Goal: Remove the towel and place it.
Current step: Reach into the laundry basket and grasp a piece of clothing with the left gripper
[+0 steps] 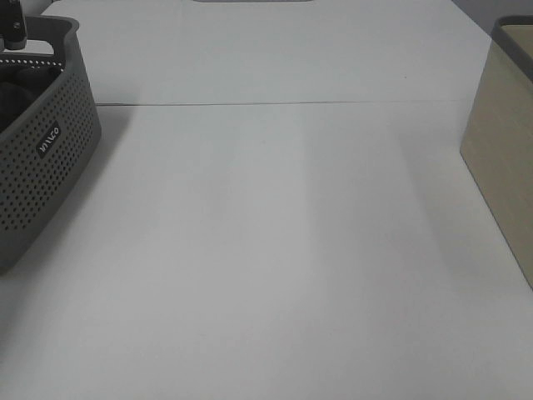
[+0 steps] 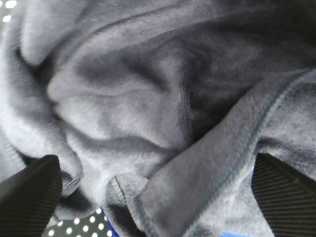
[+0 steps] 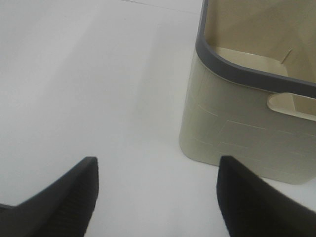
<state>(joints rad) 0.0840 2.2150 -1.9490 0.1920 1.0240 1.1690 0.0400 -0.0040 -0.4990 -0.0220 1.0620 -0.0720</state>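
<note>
The towel [image 2: 148, 98], dark charcoal-grey terry, lies crumpled in folds and fills the left wrist view. My left gripper [image 2: 155, 160] hovers close over it, open, with one black finger [image 2: 29, 192] on each side of a hemmed fold and nothing pinched. From the exterior high view the towel [image 1: 12, 100] shows only as a dark mass inside the grey perforated basket [image 1: 50, 158] at the far left. My right gripper [image 3: 158, 160] is open over bare white table, holding nothing; it is out of the exterior high view.
A beige bin [image 3: 232, 118] with a grey rim stands open-topped just beyond the right gripper, at the table's right edge [image 1: 504, 158]. Bits of blue cloth [image 2: 112, 230] peek from under the towel. The white table [image 1: 275, 250] lies between basket and bin.
</note>
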